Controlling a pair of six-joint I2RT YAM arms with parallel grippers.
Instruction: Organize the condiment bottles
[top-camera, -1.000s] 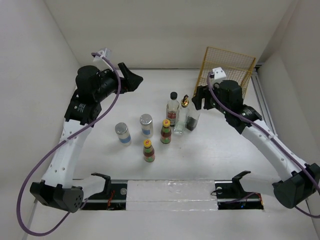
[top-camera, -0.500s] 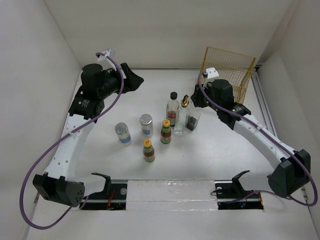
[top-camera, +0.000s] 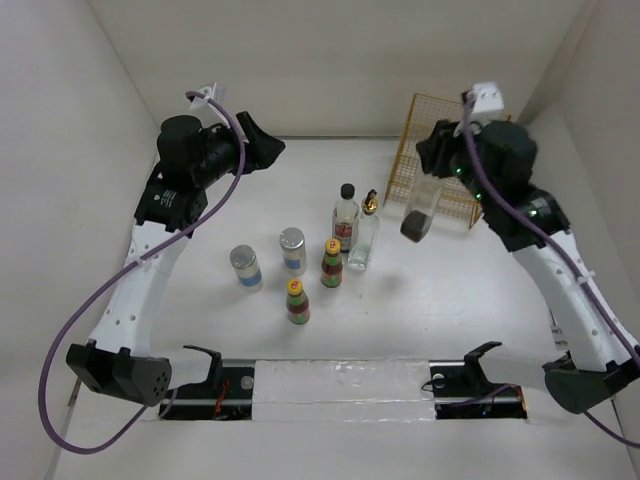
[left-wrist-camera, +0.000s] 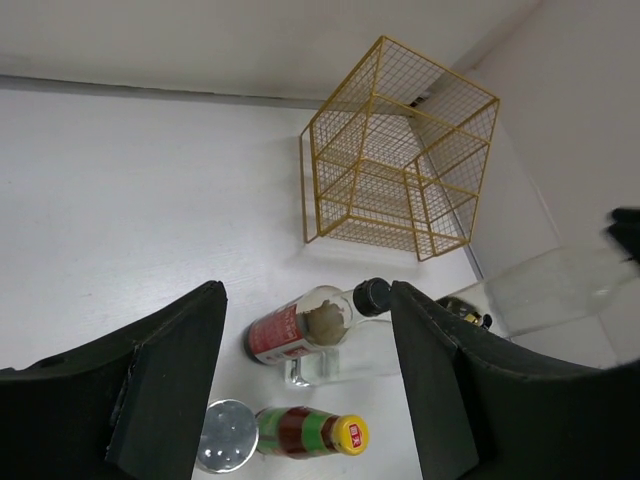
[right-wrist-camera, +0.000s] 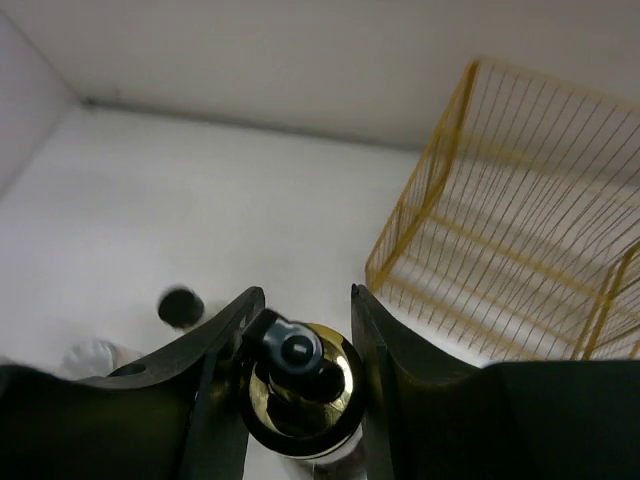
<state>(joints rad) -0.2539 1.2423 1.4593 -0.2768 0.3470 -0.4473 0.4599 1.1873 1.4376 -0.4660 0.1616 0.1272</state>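
White tabletop (top-camera: 200, 330) is stretching across a plain white-walled enclosure, with both arm bases sitting at its near edge. Closest is standing the front yellow-capped bottle (top-camera: 297, 300), with the second yellow-capped bottle (top-camera: 332, 262) behind it and the left silver-lidded jar (top-camera: 245, 267) and right silver-lidded jar (top-camera: 292, 250) off to the left. Farther back, the black-capped bottle (top-camera: 345, 217) and the standing clear bottle (top-camera: 364, 238) are sitting just beside each other. To their right, the right gripper (right-wrist-camera: 304, 300) is clamping the lifted clear bottle (top-camera: 417, 215) at its gold cap, carrying it in the air near the front of the yellow wire basket (top-camera: 455, 125). Farthest back on the left, the left gripper (top-camera: 268, 152) is hovering with its jaws spread wide, holding nothing. Where the bottle is heading is not evident. Doing this carry well probably means holding the clamp firm at the neck, moving slowly so the bottle is not swinging, staying clear of the basket wires, and lowering it straight down onto bare table, apart from its neighbours.
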